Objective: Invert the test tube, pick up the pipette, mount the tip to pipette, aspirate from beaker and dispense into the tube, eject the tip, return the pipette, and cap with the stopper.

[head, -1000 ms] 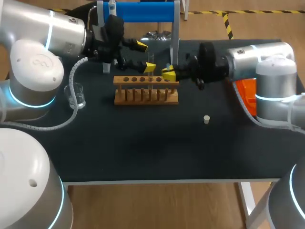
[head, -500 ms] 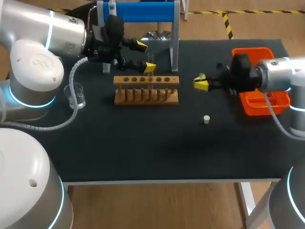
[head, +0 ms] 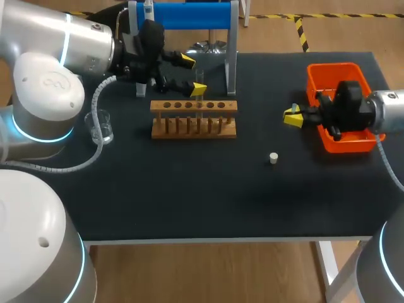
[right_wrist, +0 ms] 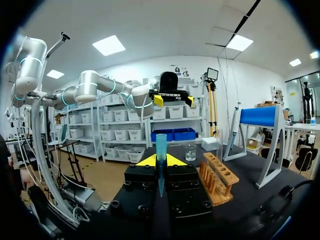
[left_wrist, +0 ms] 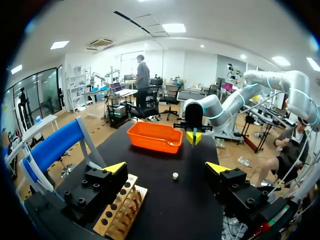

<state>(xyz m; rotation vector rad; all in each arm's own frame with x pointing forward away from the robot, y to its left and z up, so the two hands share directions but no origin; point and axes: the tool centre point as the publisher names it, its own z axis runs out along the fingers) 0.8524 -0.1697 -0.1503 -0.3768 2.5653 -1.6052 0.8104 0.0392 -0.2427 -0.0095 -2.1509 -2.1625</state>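
Head view: stopper (head: 273,158) lies before the rack (head: 194,118), likely kept for capping. The tube (head: 201,101) stands in the rack. Right of the rack, right gripper (head: 291,117) clamps a blue tip (right_wrist: 161,150) upright, probably for mounting. Behind the rack, left gripper (head: 192,74) has its fingers apart.

Rack (head: 193,106) showing bare wood; worktop (head: 189,196) reading matt black; bin (head: 334,65) at three o'clock shining, orange plastic; beaker (head: 101,126) looking clear, glassy; pipette tip (right_wrist: 161,150) showing translucent blue plastic.

The left gripper (left_wrist: 169,168) is wide open. A little white stopper (left_wrist: 175,175) sits just ahead of it. The orange bin (left_wrist: 150,137) is farther off. The wooden rack (left_wrist: 121,212) is near.
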